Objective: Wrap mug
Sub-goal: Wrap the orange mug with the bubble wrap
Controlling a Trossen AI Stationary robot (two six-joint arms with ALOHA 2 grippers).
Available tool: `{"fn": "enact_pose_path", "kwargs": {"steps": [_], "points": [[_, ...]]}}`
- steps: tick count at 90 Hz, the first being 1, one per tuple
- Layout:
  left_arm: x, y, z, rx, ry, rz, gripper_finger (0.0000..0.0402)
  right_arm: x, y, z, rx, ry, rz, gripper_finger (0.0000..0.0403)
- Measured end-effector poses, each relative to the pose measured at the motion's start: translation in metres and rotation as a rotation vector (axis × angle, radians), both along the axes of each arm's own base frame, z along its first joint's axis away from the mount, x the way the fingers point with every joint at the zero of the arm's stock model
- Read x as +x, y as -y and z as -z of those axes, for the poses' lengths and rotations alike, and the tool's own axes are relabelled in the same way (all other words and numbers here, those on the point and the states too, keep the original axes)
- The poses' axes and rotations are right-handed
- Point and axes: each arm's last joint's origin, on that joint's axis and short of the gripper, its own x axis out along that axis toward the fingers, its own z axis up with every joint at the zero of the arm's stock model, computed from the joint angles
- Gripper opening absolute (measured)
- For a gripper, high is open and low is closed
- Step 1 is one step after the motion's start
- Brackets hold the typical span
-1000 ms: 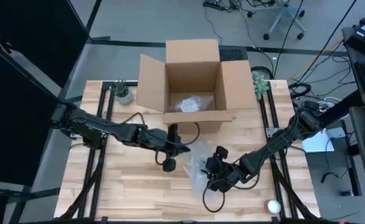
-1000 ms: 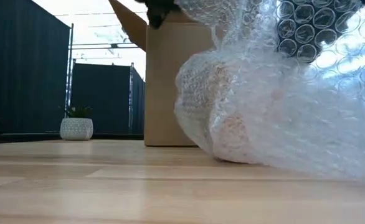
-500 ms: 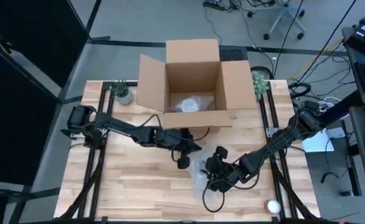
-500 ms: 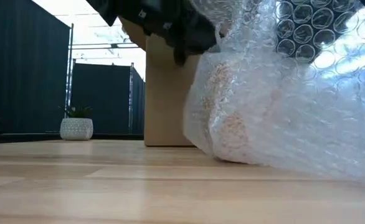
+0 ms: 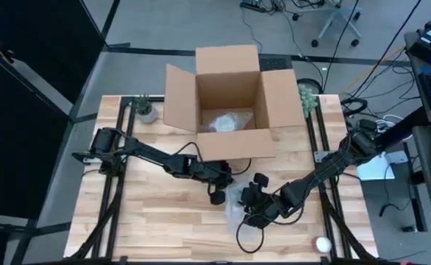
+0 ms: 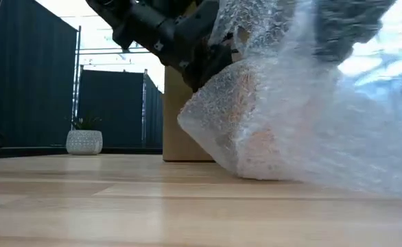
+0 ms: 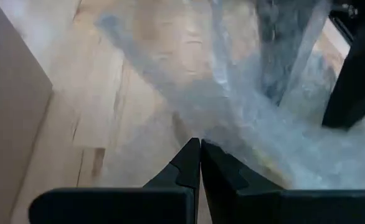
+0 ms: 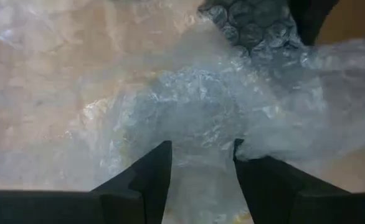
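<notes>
Bubble wrap (image 5: 237, 202): crumpled clear sheet on the wooden table (image 5: 157, 221), just in front of the cardboard box (image 5: 226, 99), between both grippers. In low view it forms a big bulging bundle (image 6: 304, 130) resting on the tabletop.
Mug: not visible as such; pale brownish shape shows through the wrap in low view, can't tell what it is.
Left gripper (image 5: 219, 184): at the wrap's box-side edge, arm reaching in from table's left. Wrist view: jaws pressed together (image 7: 200, 158), w/ a stretched fold of wrap running right at the tips; pinched on the sheet.
Right gripper (image 5: 256, 202): on the wrap's right side, arm coming from table's right. Wrist view: fingers (image 8: 148, 174) spread apart, wrap bunched between and just beyond them; not clamped.
Box: flaps up, a wad of wrap (image 5: 226, 121) inside.
Other: small white ball (image 5: 323, 244) near table's front right corner; potted plant (image 5: 143, 108) at rear left.
</notes>
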Motion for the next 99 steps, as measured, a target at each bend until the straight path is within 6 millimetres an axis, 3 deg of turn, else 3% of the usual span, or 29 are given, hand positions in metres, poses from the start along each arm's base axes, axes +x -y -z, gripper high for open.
{"fn": "enact_pose_path", "kwargs": {"steps": [28,41,52,82,99], "points": [[0.000,0.000,0.000,0.005,0.002,0.004,0.0001,0.001,-0.007,-0.050,0.090,-0.159,-0.093,0.0160],[0.000,0.000,0.000,0.005,0.003,0.004,0.0001,0.009,-0.013,-0.059,0.108,-0.087,-0.180,0.0160],[0.000,0.000,0.000,0.005,0.003,0.004,0.0001,0.023,-0.013,-0.046,0.084,-0.095,-0.208,0.0160],[0.000,0.000,0.000,0.005,0.002,0.004,0.0001,0.056,0.005,0.024,0.122,-0.367,-0.177,0.0160],[-0.003,0.001,-0.004,0.001,-0.006,0.017,0.0001,0.066,0.010,0.038,0.114,-0.376,-0.200,0.0160]]}}
